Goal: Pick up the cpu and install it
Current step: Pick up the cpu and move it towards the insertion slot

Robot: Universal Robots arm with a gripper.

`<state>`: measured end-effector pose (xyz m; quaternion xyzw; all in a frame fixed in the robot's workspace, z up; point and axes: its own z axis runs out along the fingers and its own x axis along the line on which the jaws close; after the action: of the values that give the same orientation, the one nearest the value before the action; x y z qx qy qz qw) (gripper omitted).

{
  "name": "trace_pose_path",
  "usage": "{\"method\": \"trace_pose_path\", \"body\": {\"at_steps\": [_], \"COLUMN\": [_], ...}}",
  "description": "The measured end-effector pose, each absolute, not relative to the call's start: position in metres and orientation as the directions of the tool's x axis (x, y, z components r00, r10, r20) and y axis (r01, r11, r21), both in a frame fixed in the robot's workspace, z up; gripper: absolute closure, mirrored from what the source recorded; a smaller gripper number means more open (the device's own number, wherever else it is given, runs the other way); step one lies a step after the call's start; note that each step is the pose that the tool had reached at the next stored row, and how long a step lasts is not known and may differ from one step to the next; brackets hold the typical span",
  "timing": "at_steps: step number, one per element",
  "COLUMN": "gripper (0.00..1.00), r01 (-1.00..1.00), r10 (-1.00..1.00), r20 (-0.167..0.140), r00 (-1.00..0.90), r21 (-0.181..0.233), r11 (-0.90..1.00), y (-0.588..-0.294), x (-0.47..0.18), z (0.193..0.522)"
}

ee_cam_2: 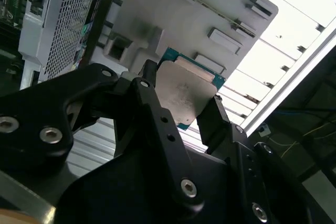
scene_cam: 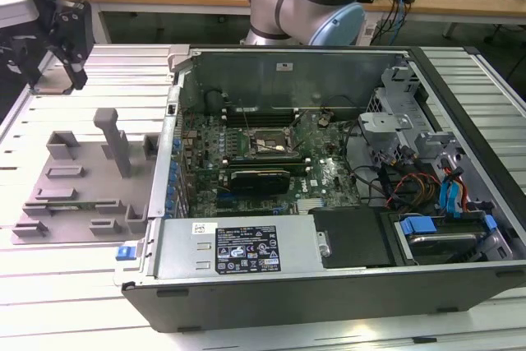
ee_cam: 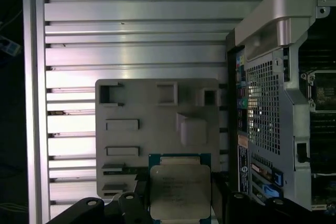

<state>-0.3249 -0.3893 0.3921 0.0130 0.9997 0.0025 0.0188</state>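
The cpu (ee_cam: 179,187) is a flat square chip with a silvery metal top on a green board. It sits between the two black fingers (ee_cam: 137,203) of my gripper (ee_cam: 179,203), which is shut on it. In the second wrist view the cpu (ee_cam_2: 184,95) is clamped at two opposite edges by the gripper (ee_cam_2: 184,109), clear of the grey fixture plate (ee_cam_2: 210,9) behind it. In the exterior view the gripper (scene_cam: 72,71) hangs high at the far left, over the slatted table beyond the fixture plate (scene_cam: 49,219). The motherboard's black socket frame (scene_cam: 267,144) lies open inside the computer case.
The open computer case (scene_cam: 460,285) takes up the exterior view's middle and right, with cables, drive bays and a power supply inside. Upright grey blocks (scene_cam: 115,141) stand on the fixture plate. The case's perforated metal wall (ee_cam: 265,108) borders the plate. A slatted aluminium table (scene_cam: 57,285) lies underneath.
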Motion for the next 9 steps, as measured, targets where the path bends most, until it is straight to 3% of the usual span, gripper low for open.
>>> {"method": "trace_pose_path", "body": {"at_steps": [9], "gripper": [0.45], "r01": [0.026], "r10": [0.026], "r20": [-0.037], "r00": [-0.999], "r21": [0.005], "r11": [1.000], "y": [-0.390], "x": [-0.291], "z": [0.392]}}
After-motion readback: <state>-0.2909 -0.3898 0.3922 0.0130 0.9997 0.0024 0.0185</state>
